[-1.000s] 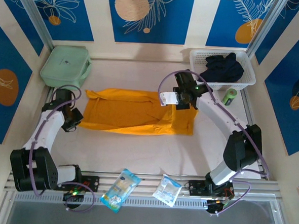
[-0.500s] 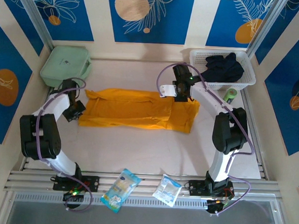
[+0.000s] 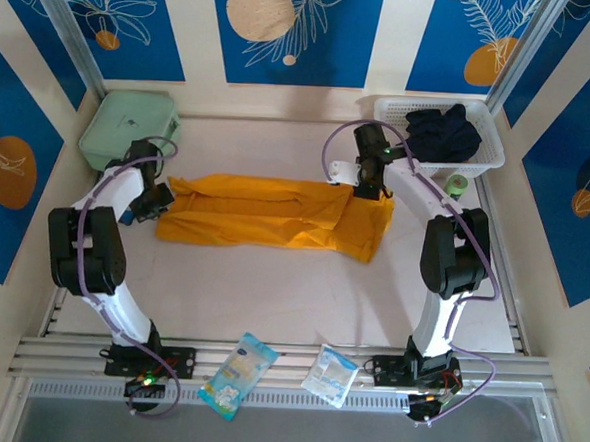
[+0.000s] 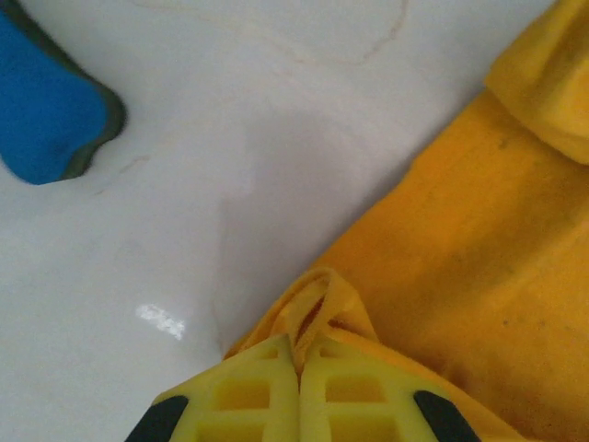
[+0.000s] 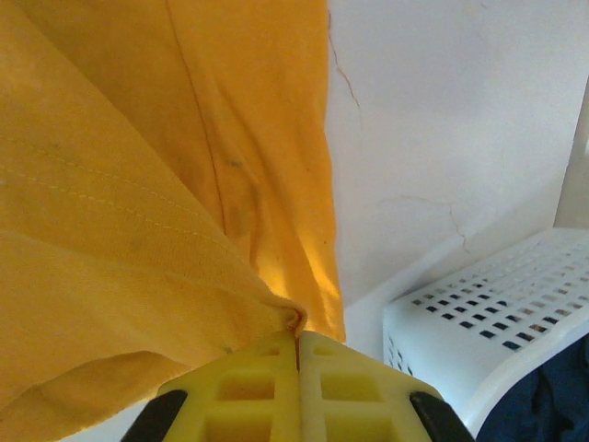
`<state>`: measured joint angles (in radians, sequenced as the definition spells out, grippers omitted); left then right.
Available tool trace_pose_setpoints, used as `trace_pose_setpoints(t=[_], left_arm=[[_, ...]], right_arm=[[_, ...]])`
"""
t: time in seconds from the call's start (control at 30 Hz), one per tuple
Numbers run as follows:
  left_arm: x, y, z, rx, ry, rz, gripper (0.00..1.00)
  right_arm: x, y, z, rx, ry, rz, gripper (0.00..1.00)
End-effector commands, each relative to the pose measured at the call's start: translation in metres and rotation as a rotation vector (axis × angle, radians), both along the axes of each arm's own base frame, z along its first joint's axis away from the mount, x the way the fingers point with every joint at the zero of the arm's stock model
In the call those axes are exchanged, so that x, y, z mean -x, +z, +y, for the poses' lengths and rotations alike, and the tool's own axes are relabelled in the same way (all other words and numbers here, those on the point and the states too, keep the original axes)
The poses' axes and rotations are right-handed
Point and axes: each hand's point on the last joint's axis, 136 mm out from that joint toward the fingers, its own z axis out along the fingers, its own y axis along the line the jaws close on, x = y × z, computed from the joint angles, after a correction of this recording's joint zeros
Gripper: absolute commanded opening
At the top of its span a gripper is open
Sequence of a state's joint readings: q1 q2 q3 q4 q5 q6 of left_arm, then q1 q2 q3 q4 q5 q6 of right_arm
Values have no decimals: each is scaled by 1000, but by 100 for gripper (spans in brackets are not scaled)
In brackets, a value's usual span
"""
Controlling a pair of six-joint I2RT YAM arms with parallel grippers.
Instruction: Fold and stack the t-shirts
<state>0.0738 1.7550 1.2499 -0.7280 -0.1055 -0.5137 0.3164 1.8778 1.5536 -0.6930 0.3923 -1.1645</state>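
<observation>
Left gripper (image 3: 158, 201) (image 4: 299, 345) is clamped on the left end of the orange-yellow t-shirt (image 3: 266, 211). In the left wrist view its yellow fingers (image 4: 244, 391) are pressed together with a small pucker of cloth pinched at the tips. Right gripper (image 3: 363, 189) (image 5: 297, 336) is likewise closed tight on the far right edge of the same t-shirt (image 5: 138, 184), with a fold of fabric caught between its fingers (image 5: 354, 387).

T-shirt lies stretched as a long band on the bench (image 3: 271, 290) between the two grippers. It is mostly flat, with creases along its length and its right end wider, hanging toward the near side below the right gripper. In the left wrist view the cloth (image 4: 460, 239) spreads ahead and to the right of the gripper, with bare bench to the left.

White basket (image 3: 392, 112) (image 5: 497, 304) sits just beyond and right of the right gripper, with dark cloth (image 3: 441, 132) in it. Mint-green case (image 3: 128, 129) sits just beyond the left gripper. Two packets (image 3: 238, 373) lie at the near edge, well apart from both grippers.
</observation>
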Motion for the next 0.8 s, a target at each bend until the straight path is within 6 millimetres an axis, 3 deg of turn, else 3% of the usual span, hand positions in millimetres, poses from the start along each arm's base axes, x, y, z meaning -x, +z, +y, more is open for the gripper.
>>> trace_pose_setpoints(t=[0.0,0.17,0.27,0.47,0.6,0.77], left_arm=[[1,-12,-12,-4,-56,71,0],[3,-18,-4,-53,-23,90,3],[3,-11,2,-86,-10,77,29],[6,7,7,-121,-2,50,65],[10,25,7,-124,-11,12,73],[18,50,-1,-99,-40,-47,86]], right_arm=[[1,2,-1,-26,-33,8,0],[-4,-9,-3,-33,-90,29,0],[-8,-16,-7,-46,-154,47,0],[-15,-38,-11,-95,-312,82,0],[-28,-40,-7,-185,-460,79,12],[-40,-24,-3,-337,-729,94,28]])
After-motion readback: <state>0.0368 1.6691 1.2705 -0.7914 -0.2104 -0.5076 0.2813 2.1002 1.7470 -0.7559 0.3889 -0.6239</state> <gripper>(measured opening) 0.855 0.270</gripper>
